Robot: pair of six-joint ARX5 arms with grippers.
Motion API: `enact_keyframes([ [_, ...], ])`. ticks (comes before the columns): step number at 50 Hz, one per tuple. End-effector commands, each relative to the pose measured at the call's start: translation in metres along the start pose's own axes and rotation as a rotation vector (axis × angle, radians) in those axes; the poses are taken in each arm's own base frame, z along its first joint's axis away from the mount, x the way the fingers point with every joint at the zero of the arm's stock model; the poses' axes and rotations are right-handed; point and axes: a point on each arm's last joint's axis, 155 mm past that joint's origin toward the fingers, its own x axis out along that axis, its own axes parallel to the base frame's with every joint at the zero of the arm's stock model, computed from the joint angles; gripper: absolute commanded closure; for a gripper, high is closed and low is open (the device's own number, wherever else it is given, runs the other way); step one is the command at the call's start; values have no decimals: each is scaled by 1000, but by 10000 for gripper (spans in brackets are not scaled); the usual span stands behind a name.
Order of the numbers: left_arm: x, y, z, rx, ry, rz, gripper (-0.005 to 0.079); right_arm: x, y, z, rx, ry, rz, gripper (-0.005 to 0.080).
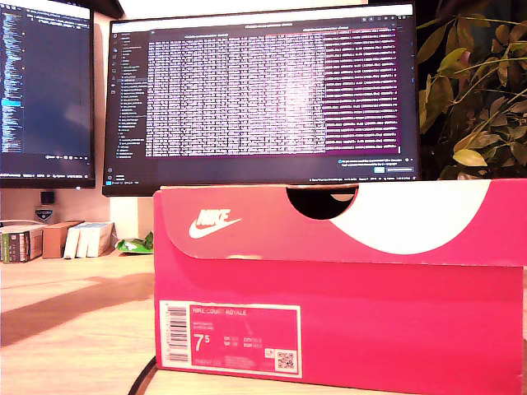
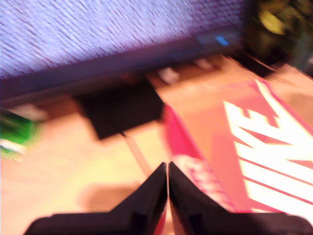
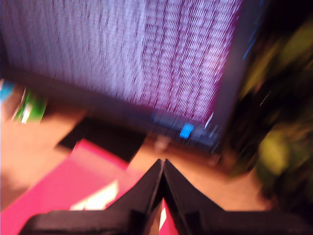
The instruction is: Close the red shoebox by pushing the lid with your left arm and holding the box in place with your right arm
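A red shoebox (image 1: 346, 325) with a white logo stands on the wooden desk, filling the lower part of the exterior view; its lid (image 1: 346, 220) lies flat on top. No arm shows in the exterior view. In the blurred first wrist view my first gripper (image 2: 167, 169) is shut with nothing in it, hovering above the lid (image 2: 244, 147) near one edge. In the blurred second wrist view my second gripper (image 3: 163, 166) is also shut and empty, above the lid's (image 3: 63, 188) end that faces the monitor.
A large lit monitor (image 1: 263, 90) stands right behind the box, with a second monitor (image 1: 45, 82) at the exterior view's left. A plant (image 1: 478, 90) stands at that view's right. Small boxes (image 1: 49, 240) and a green packet (image 1: 136, 243) lie on the desk (image 1: 74, 329).
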Motion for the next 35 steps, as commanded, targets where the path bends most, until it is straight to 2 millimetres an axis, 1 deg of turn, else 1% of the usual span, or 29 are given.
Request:
enact_keyframes([
  [1,-3,10,5,17,-17,29,762,-1,1,-2,-28,-6,-2,765],
  [10,-20,22,14,49,-84,73,762,-22,-13,14,-16,-109,-45,765],
  [18,-31,35,11,60,-130,115,762,-42,-22,15,-15,-204,-84,765],
  [21,-33,40,7,63,-149,130,762,-45,-26,11,-18,-221,-99,765],
  [23,-33,41,5,65,-162,132,762,-48,-28,12,-36,-247,-112,764],
  [28,-32,45,-8,65,-175,140,762,-50,-34,6,-60,-276,-132,765],
  [35,-29,51,-26,65,-191,160,762,-43,-45,-19,-63,-245,-160,765],
])
